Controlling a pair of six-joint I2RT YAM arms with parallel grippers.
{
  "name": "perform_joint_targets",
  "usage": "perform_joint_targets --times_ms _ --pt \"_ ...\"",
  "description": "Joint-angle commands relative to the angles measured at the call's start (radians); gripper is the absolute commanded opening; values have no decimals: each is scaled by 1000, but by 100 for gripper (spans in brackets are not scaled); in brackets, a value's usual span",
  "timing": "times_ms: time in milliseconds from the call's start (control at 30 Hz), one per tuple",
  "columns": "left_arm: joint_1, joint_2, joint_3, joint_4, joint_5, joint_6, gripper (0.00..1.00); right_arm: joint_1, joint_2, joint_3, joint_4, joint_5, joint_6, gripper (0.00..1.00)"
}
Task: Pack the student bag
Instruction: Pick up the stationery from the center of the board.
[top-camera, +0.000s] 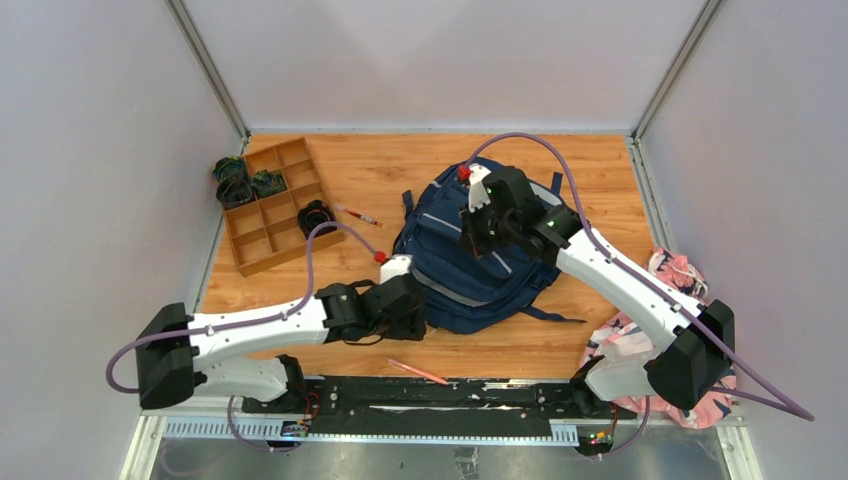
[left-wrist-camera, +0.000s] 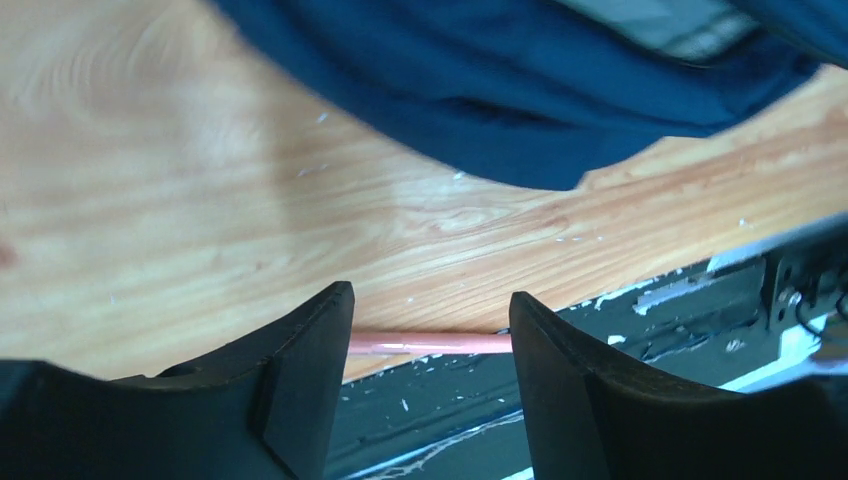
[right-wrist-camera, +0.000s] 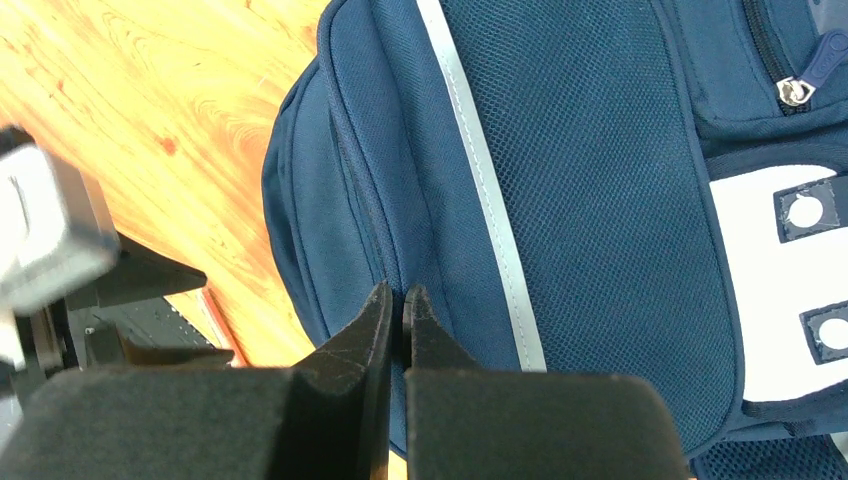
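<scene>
The student bag (top-camera: 455, 275) lies flat in the middle of the desk (top-camera: 380, 170), front panel up. Its zips look closed, so I judge that packing has to begin by opening it. That would explain the right pincer (right-wrist-camera: 393, 300): its fingers are pressed together, with the tips down on the seam along the bag's side, perhaps seeking a zip pull. Whether any fabric is caught between them I cannot tell.

The left pincer (left-wrist-camera: 430, 310) hangs low by the bag's near edge with its fingers apart. A pink pencil (left-wrist-camera: 430, 343) lies across the gap beyond them, at the desk's near edge, and is likely the first item to go in. Both wrist views show that alignment; from overhead the fingers are hidden under the wrist. Only the overhead view shows the wooden compartment tray (top-camera: 270, 205) at the far left and a second pencil (top-camera: 355, 214) beside it.
</scene>
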Motion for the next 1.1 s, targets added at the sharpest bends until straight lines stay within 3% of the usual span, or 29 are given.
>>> perform_joint_targets --times_ms 0,133,233,367,467,1067 --pt "-13 -101 -119 24 -126 -516 64 11 -13 16 2 -56 0 0" --pt "-39 -73 -114 6 -163 -699 73 11 -18 5 11 -65 -4 0" --pt "-70 6 -72 -105 -196 -837 77 11 -20 1 17 -76 -3 0" --pt "-83 160 69 -297 -162 -937 77 11 -22 2 17 -67 -5 0" --pt "-89 274 177 -436 -115 -978 71 11 -24 1 19 -68 -5 0" --pt "-179 342 204 -452 -65 -1116 73 11 -61 -16 28 -93 0 0"
